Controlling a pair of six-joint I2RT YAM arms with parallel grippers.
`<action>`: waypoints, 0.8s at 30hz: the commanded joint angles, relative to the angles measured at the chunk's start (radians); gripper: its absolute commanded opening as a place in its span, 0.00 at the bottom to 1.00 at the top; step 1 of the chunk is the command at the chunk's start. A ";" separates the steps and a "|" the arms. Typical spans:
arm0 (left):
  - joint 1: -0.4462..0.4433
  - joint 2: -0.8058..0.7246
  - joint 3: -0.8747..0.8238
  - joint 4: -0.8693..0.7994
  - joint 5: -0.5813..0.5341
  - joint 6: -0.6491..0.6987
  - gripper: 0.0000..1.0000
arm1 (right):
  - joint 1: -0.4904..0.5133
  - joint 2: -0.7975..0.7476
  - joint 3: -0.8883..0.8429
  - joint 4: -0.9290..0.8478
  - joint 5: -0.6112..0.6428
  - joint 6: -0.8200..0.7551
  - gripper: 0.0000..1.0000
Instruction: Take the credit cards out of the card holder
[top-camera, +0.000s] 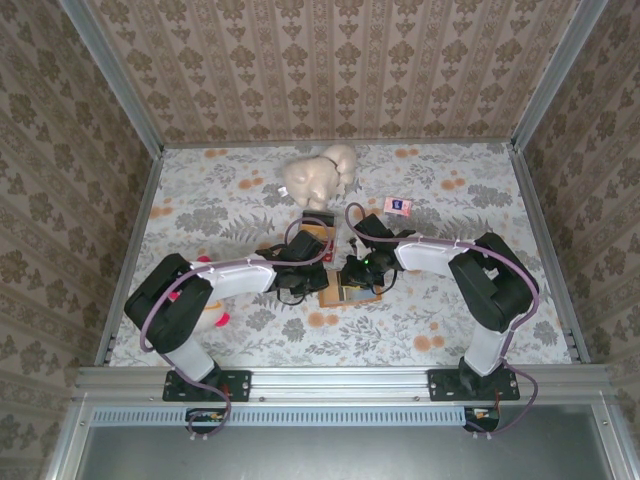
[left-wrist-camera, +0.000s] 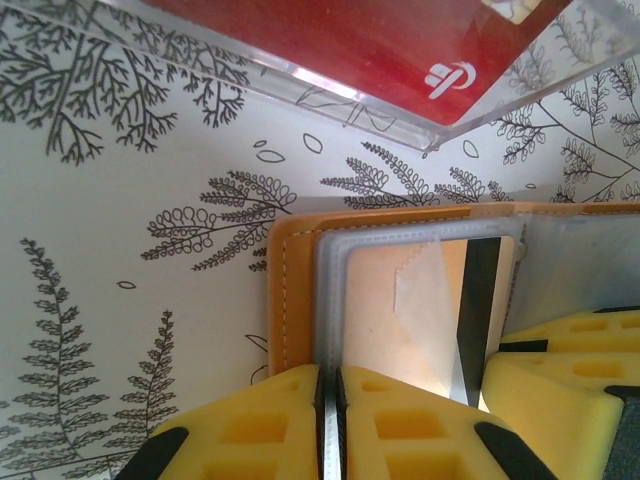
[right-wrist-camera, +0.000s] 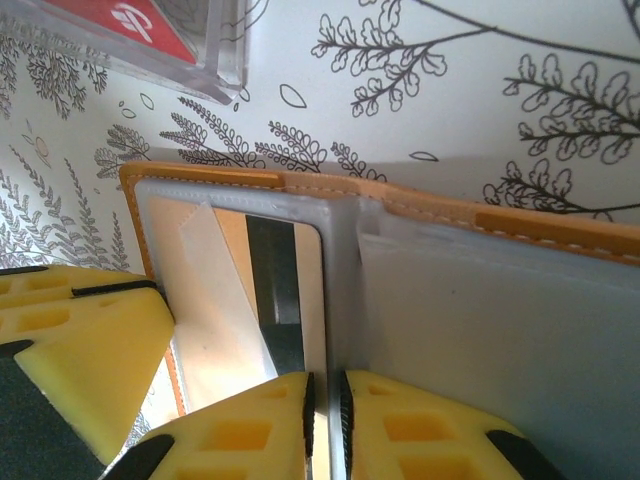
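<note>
the card holder (top-camera: 362, 292) lies open and flat in the middle of the table (top-camera: 450, 200), its long side running left to right. one credit card (left-wrist-camera: 390, 310) sits in the clear pocket (left-wrist-camera: 336, 262), right between the claws. the left claw (left-wrist-camera: 328, 385) and right claw (right-wrist-camera: 326, 385) each straddle a pocket edge.
</note>
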 joint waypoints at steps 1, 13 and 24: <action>-0.003 0.027 -0.013 -0.023 0.015 -0.008 0.13 | 0.008 0.023 0.010 0.002 -0.016 -0.006 0.16; -0.001 0.011 -0.012 -0.083 -0.016 0.019 0.16 | 0.002 -0.048 -0.013 -0.008 0.018 -0.013 0.05; -0.001 0.037 -0.012 -0.069 -0.001 0.025 0.13 | -0.002 -0.050 -0.032 0.037 -0.020 0.002 0.14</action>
